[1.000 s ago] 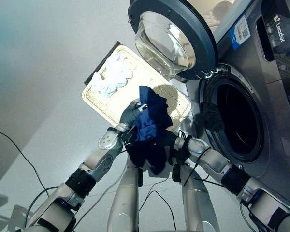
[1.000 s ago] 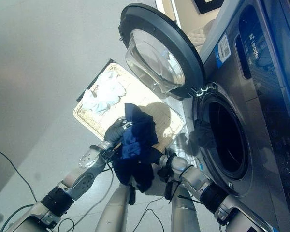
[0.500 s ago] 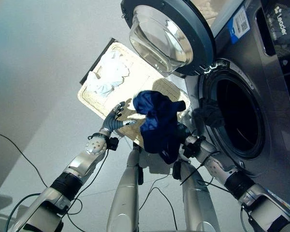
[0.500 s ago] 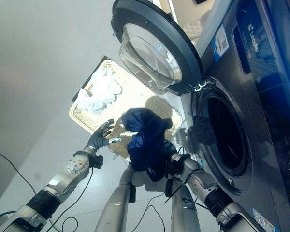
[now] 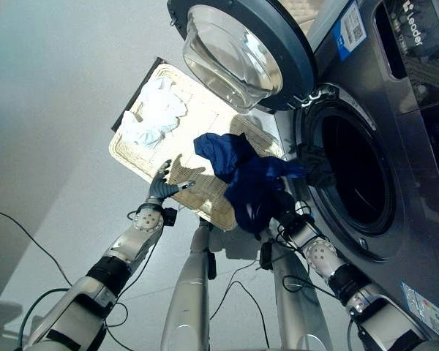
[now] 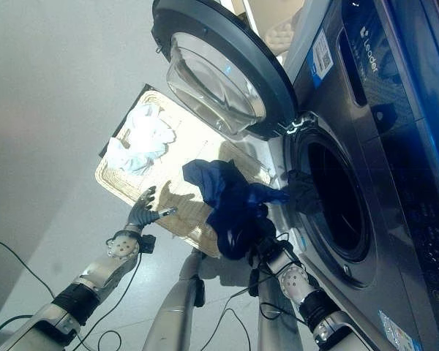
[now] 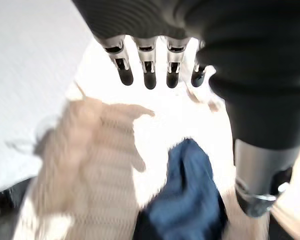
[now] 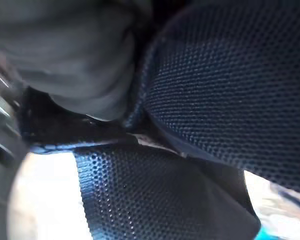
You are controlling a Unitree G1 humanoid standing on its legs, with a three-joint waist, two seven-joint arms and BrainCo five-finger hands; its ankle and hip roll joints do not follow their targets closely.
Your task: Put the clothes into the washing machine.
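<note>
Clothes (image 5: 252,179) hang from right hand (image 5: 282,208) by labelled washing machine (image 5: 395,131).

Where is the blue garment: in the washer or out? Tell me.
Out. The blue garment hangs bunched on the right hand, one end reaching toward the washer opening.

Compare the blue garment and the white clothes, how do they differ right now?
The blue garment is dark, lifted on the right hand beside the washer opening; the white clothes are pale, lying crumpled in the basket. Both are limp cloth, outside the drum.
</note>
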